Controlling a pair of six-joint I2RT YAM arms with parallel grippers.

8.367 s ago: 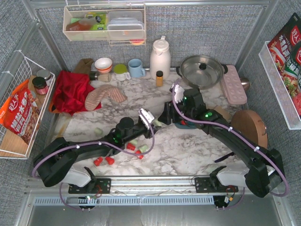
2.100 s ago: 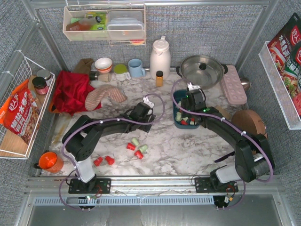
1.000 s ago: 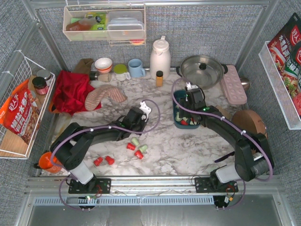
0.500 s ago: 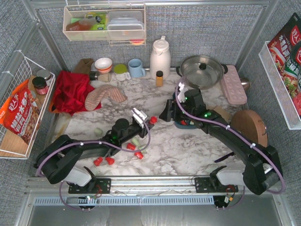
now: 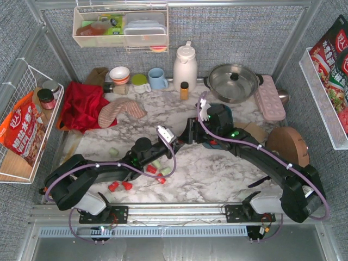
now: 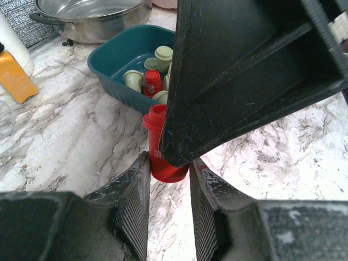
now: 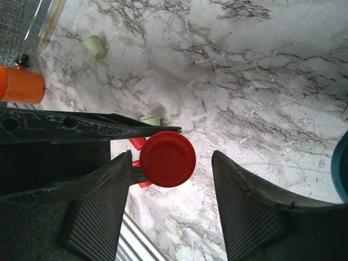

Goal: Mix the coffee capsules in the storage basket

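Two arms meet over the middle of the marble worktop [image 5: 217, 174] in the top view. The left tool [image 5: 173, 139] and right tool [image 5: 186, 132] are tip to tip, and I cannot tell the grip from here. Loose capsules [image 5: 126, 185], red and pale green, lie scattered on the worktop beside and under the left arm.

Left wrist view: the left tool is narrow and clamped on a red capsule [image 6: 162, 152]. The capsule is upright, with both pads on its sides. The right tool's black body overhangs it from the upper right. The storage basket [image 6: 117, 57], teal, sits on the worktop just behind. It holds coffee capsules [image 6: 133, 80], mostly pale green plus one red. A steel pan [image 6: 87, 16] is behind the basket, and an amber bottle [image 6: 13, 79] is at the left edge.

Right wrist view: the right tool is wide, with its fingers [image 7: 100, 206] either side of the same red capsule, seen end-on. There is a clear gap to one finger; the other is close, and I cannot tell if it touches. A lone green capsule [image 7: 95, 47] lies top left. An orange cup [image 7: 19, 84] is at the left edge, and the basket rim shows at the right edge.
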